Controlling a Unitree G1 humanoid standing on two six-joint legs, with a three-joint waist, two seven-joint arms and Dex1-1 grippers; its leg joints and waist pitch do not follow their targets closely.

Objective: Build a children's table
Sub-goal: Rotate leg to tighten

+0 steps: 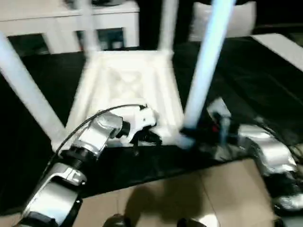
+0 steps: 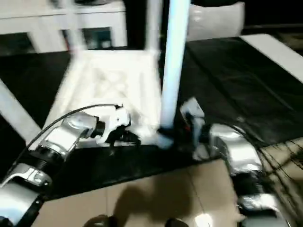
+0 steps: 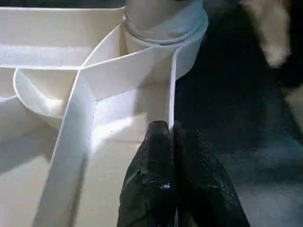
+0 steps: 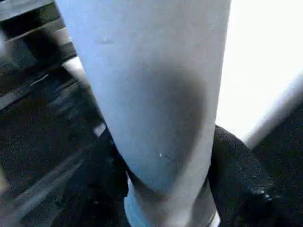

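The white children's table lies upside down on the black work table (image 1: pixel 246 80), its ribbed underside (image 1: pixel 128 85) facing up and all its legs standing in the corner sockets. My left gripper (image 3: pixel 170 128) is shut on the thin near rim wall of the top, just beside the near right socket (image 3: pixel 163 28). My right gripper (image 1: pixel 191 132) is shut around the base of the near right leg (image 1: pixel 206 66). In the right wrist view that leg (image 4: pixel 156 94) stands between my two black fingers (image 4: pixel 241 175).
The near left leg (image 1: pixel 28 90) leans out toward the left. White furniture (image 1: pixel 61 19) stands behind the work table, and a pale board (image 1: pixel 284 45) lies at the far right. Tiled floor (image 1: pixel 189 198) shows below the table's front edge.
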